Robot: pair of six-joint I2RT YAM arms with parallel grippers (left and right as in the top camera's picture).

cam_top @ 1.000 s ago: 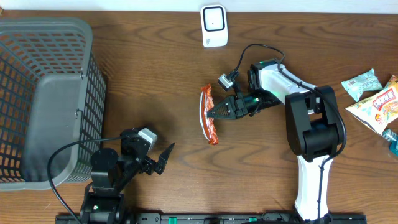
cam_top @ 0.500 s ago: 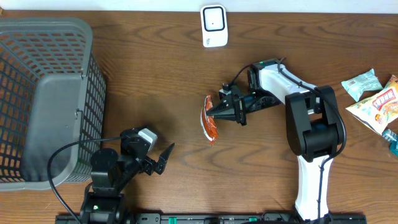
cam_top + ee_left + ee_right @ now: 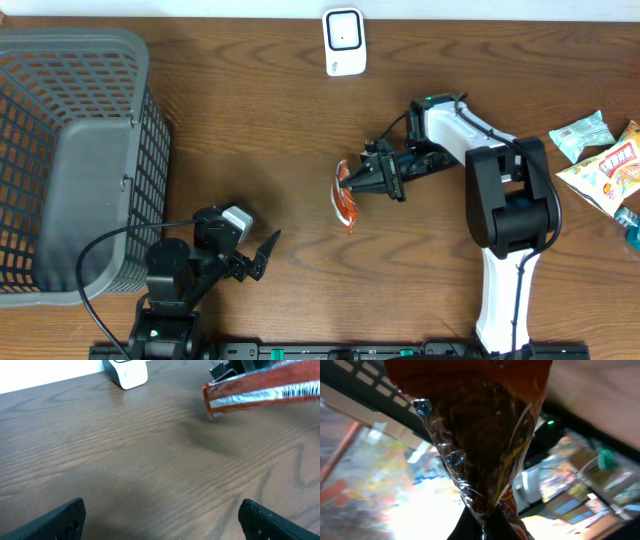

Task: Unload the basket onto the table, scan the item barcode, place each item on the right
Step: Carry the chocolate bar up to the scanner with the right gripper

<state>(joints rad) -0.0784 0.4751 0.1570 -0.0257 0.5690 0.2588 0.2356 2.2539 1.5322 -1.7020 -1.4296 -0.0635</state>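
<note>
Dark brown wood grain runs across the tabletop (image 3: 250,130). A grey mesh basket (image 3: 140,170) fills its left end, and a small white scanner (image 3: 343,41) stands at the far edge near the middle. A few loose snack bags (image 3: 600,160) lie at the right edge.

Near the middle of the tabletop, the right hand (image 3: 347,181) reaches leftward with its fingers pressed together, pinching a red snack packet (image 3: 345,203) by its upper end. From overhead the packet shows as a narrow red and silver strip, turned on edge rather than lying flat. It is well apart from the scanner, on the near side of it. In the left wrist view it hangs clear of the wood with a soft shadow under it, and a barcode (image 3: 301,391) shows on the silver side. The middle of the right wrist view is filled by the packet's crinkled clear film and brown contents.

The left hand (image 3: 262,255) sits low by the near edge, between the basket and the packet. Its fingers are spread wide and hold nothing.
</note>
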